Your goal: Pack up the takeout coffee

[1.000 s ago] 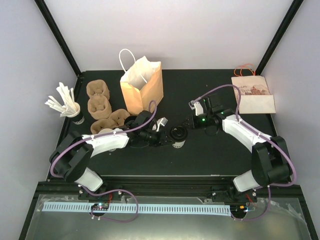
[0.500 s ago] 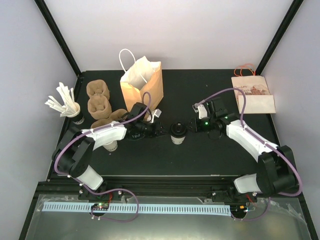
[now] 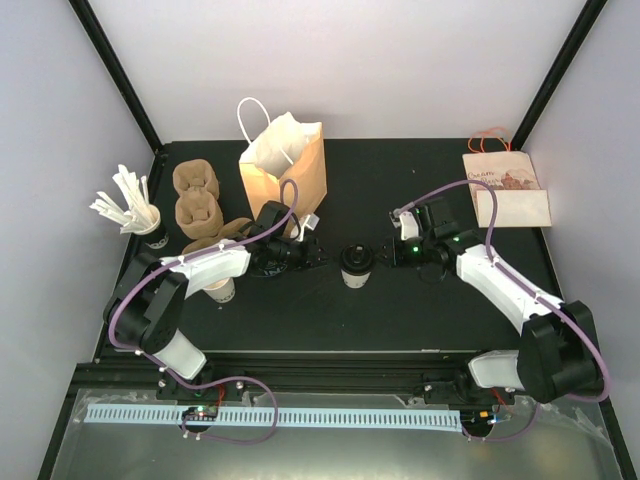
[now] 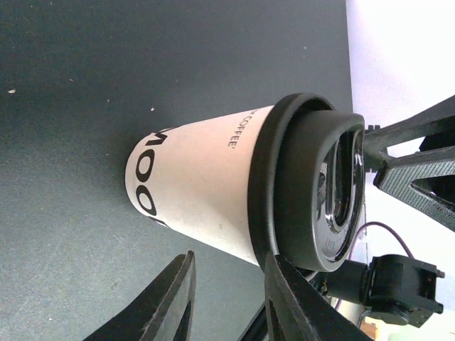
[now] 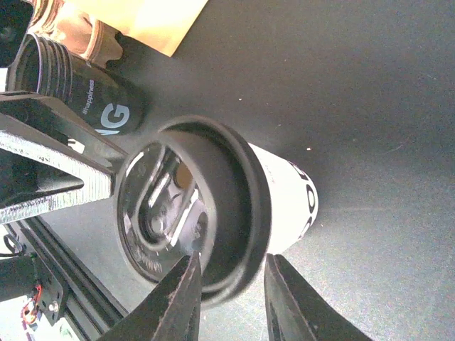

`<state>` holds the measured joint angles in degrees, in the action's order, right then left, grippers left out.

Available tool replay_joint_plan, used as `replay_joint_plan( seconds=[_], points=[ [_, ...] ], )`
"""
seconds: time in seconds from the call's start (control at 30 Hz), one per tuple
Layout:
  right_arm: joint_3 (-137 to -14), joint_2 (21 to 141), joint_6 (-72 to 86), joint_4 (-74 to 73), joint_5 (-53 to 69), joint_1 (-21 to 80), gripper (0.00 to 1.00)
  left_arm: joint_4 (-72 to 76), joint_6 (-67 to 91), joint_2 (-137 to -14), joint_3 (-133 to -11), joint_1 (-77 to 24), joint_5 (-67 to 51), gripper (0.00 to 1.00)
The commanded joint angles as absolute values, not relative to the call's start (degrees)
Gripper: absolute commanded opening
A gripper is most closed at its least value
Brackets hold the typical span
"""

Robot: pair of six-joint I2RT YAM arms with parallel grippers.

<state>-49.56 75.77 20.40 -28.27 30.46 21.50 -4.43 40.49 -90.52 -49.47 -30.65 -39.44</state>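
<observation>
A white takeout coffee cup (image 3: 354, 266) with a black lid stands upright mid-table. My left gripper (image 3: 318, 253) sits just left of it, jaws slightly open, empty. The left wrist view shows the cup (image 4: 202, 188) and its lid (image 4: 313, 192) right ahead of the gripper (image 4: 229, 264); one fingertip (image 4: 279, 266) is at the lid's rim. My right gripper (image 3: 386, 252) is just right of the cup, also slightly open. In the right wrist view the lid (image 5: 195, 220) lies beyond the gripper (image 5: 232, 261), with nothing clamped. The brown paper bag (image 3: 284, 170) stands open behind.
Several moulded cup carriers (image 3: 198, 196) lie at the left, next to a cup of white stir sticks (image 3: 133, 208). Another white cup (image 3: 221, 290) stands under my left arm. A flat printed bag (image 3: 508, 195) lies at the far right.
The coffee cup went from tilted to standing upright. My left gripper drew back up and left. My right gripper drew away from the cup to the right.
</observation>
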Motion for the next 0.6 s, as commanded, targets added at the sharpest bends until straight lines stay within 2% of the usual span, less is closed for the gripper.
replay_joint_plan(
  seconds=[0.0, 0.13, 0.33, 0.47, 0.57],
  points=[
    [-49.7, 74.3, 22.0, -26.1, 30.6, 21.4, 0.27, -3.9, 39.6, -90.1, -51.8, -30.4, -42.0, 0.3],
    [-49.8, 73.4, 21.9, -26.0, 30.5, 21.4, 0.28, -3.5, 39.8, -90.7, -52.0, -30.4, -42.1, 0.29],
    [-47.9, 73.4, 22.0, -25.4, 30.5, 20.2, 0.23, -1.9, 40.3, -91.2, -52.2, -30.5, -43.4, 0.26],
    [-46.9, 74.1, 22.1, -24.2, 31.6, 20.0, 0.22, -1.2, 40.4, -92.1, -52.7, -30.7, -45.1, 0.19],
    [-46.7, 75.1, 22.2, -23.5, 33.0, 20.0, 0.21, -1.2, 40.3, -92.4, -53.0, -30.9, -45.3, 0.18]
  ],
)
